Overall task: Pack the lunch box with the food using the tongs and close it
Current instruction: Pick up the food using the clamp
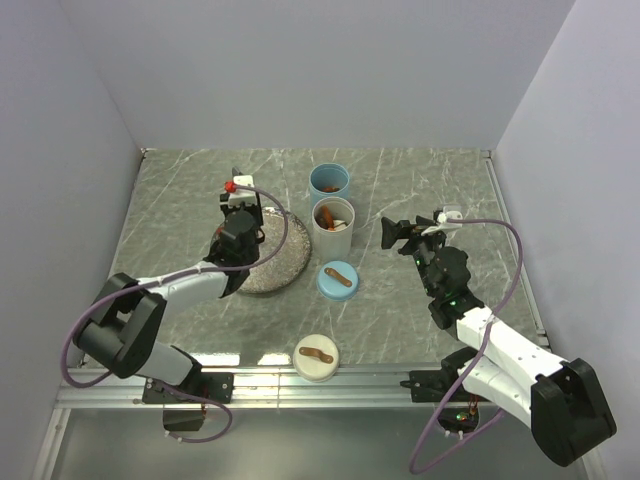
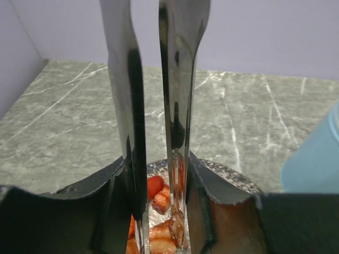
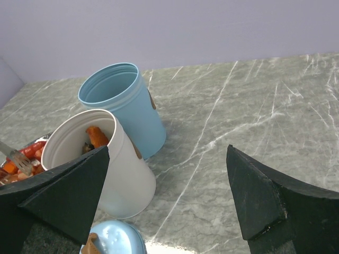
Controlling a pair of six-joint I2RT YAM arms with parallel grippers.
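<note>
My left gripper [image 1: 243, 226] [image 2: 159, 177] is shut on the tongs [image 2: 127, 106], whose two metal arms stand a little apart between my fingers. The tong tips reach down among orange and red food [image 2: 153, 186] on the speckled plate [image 1: 285, 265] [image 2: 233, 177]. The lunch box stands as two open round tubs right of the plate: a white one [image 1: 333, 228] [image 3: 122, 174] holding some food [image 3: 95, 135], and a blue one [image 1: 329, 182] [image 3: 127, 100] behind it. My right gripper [image 1: 400, 235] [image 3: 167, 148] is open and empty, just right of the white tub.
A blue lid [image 1: 338, 279] [image 3: 114, 238] with a brown strip handle lies in front of the white tub. A white lid [image 1: 316, 357] lies near the table's front rail. Walls close in the table on the left, back and right.
</note>
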